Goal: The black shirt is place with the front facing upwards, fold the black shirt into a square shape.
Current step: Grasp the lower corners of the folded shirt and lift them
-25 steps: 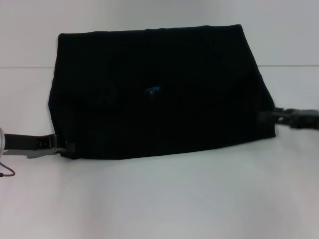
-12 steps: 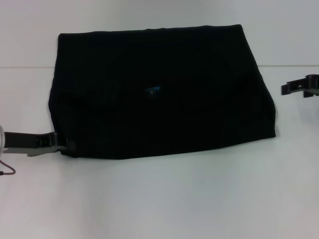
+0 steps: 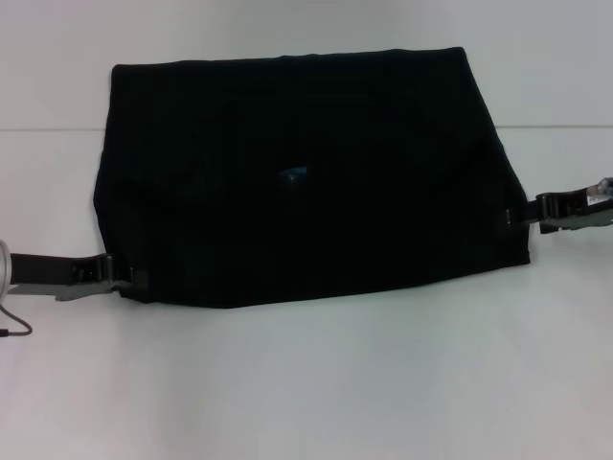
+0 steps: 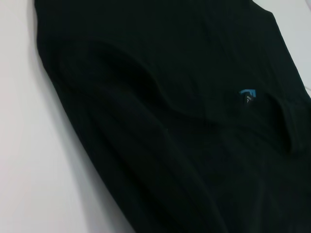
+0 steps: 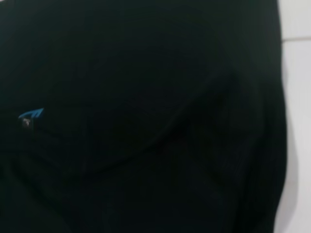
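The black shirt (image 3: 306,182) lies flat on the white table (image 3: 335,383), folded into a wide rectangle, with a small blue neck label (image 3: 292,174) showing near its middle. My left gripper (image 3: 129,279) reaches in low from the left and touches the shirt's near-left corner. From the right, my right gripper (image 3: 512,218) meets the shirt's right edge, close to the near-right corner. Black shirt cloth (image 4: 170,121) fills the left wrist view, creased, with the label (image 4: 248,96). The right wrist view shows more of the shirt (image 5: 146,121) and the label (image 5: 31,115). No lettering shows.
A faint seam (image 3: 556,126) crosses the white table behind the shirt. A thin cable (image 3: 11,326) loops beside the left arm at the left border. Bare table surface surrounds the shirt on every side.
The right gripper had pulled away to the right and off the shirt half a second ago; now it is back at the shirt's right edge. The left gripper has barely moved.
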`<action>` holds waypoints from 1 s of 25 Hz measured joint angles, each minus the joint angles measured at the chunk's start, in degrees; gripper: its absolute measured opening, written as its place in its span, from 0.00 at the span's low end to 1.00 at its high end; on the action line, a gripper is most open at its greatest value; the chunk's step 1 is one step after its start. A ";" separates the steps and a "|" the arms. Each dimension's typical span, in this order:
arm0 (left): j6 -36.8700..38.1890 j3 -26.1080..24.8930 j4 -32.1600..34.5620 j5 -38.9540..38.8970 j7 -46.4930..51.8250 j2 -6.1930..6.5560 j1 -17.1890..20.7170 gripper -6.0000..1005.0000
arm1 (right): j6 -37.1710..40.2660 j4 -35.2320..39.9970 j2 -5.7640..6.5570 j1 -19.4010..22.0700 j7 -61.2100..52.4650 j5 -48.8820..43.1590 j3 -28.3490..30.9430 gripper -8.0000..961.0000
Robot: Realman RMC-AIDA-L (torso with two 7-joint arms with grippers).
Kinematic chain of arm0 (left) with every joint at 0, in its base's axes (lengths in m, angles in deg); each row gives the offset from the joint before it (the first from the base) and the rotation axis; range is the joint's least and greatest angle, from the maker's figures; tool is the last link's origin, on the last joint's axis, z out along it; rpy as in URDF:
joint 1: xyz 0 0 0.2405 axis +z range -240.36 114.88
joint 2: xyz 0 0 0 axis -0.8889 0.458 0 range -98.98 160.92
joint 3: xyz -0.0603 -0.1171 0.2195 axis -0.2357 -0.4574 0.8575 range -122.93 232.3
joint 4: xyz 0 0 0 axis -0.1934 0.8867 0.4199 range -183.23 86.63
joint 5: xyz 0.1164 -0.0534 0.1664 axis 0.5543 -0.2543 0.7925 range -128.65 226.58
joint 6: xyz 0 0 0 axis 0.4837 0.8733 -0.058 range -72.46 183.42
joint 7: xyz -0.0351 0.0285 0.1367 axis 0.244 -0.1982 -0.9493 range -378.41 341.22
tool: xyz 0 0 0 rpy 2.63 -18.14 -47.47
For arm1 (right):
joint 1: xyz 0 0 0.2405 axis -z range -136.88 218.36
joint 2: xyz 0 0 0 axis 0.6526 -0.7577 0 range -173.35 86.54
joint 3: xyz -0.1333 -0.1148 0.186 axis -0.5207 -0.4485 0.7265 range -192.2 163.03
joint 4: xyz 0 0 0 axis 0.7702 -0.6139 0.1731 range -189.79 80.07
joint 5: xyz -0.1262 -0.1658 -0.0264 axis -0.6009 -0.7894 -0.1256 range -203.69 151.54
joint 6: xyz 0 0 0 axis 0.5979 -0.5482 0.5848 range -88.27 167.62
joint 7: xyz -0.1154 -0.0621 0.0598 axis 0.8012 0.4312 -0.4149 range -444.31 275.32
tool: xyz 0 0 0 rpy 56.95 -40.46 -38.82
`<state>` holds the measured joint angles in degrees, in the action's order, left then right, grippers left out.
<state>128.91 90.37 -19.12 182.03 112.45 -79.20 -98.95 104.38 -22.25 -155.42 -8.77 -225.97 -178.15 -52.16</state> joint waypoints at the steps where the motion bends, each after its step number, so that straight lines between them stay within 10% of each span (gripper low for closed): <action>1: 0.02 0.00 0.00 0.00 0.00 -0.02 -0.03 0.04 | -0.09 -0.06 -0.28 -0.01 0.04 0.00 -0.03 0.81; 25: 0.23 -0.18 0.00 -0.20 -0.62 -0.06 -0.14 0.04 | -3.19 -2.28 -2.35 -0.82 0.44 -0.31 -1.72 0.56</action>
<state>129.13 90.19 -19.12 181.83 111.83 -79.26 -99.09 101.20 -24.53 -157.77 -9.59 -225.54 -178.46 -53.87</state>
